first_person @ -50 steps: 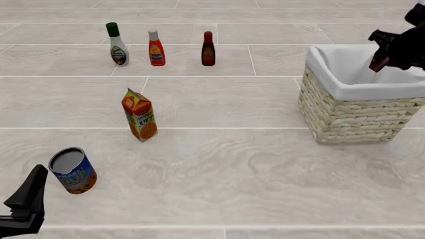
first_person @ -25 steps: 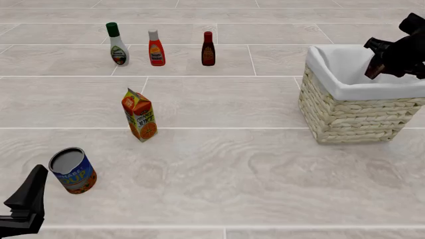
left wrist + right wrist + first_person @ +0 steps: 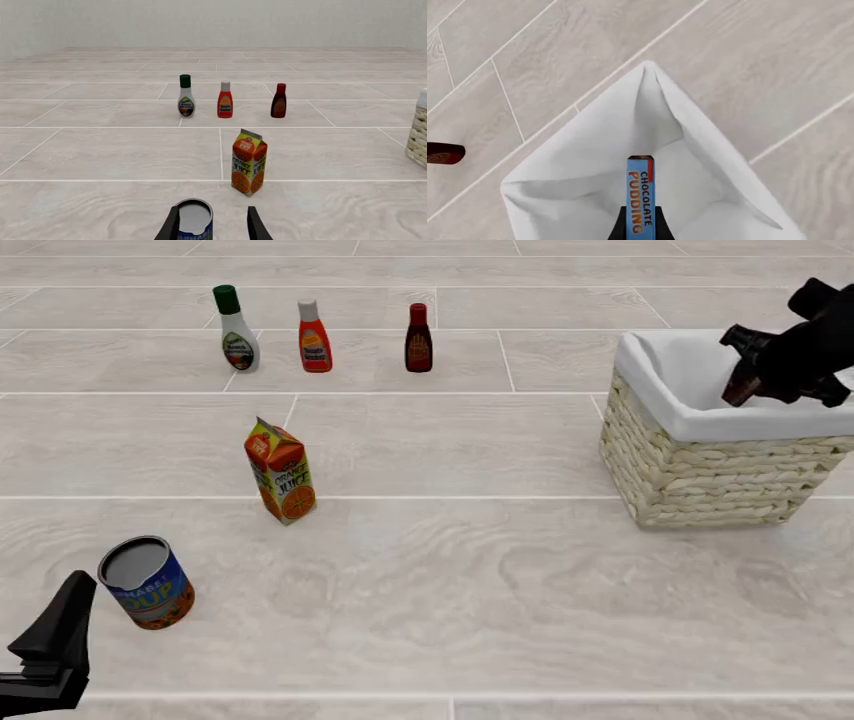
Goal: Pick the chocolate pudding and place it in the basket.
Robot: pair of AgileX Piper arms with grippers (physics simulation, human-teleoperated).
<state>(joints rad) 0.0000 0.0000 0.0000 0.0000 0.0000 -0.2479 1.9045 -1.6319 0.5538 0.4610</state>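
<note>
The chocolate pudding (image 3: 738, 387) is a small dark brown box, tilted, hanging over the open top of the basket (image 3: 707, 465) at the right. My right gripper (image 3: 751, 368) is shut on it. In the right wrist view the pudding (image 3: 640, 192) shows its blue edge with orange lettering, held in the right gripper (image 3: 640, 226) above the basket's white cloth lining (image 3: 580, 200). My left gripper (image 3: 64, 620) rests near the front left corner, open (image 3: 212, 215), empty.
A blue-orange tin can (image 3: 147, 582) stands just ahead of the left gripper, apart from it. An orange juice carton (image 3: 280, 472) is mid-left. Three bottles (image 3: 314, 337) line the back. The basket's edge (image 3: 419, 132) shows in the left wrist view.
My right gripper has moved left and slightly down with the pudding, further over the basket's opening. The left arm has not moved.
</note>
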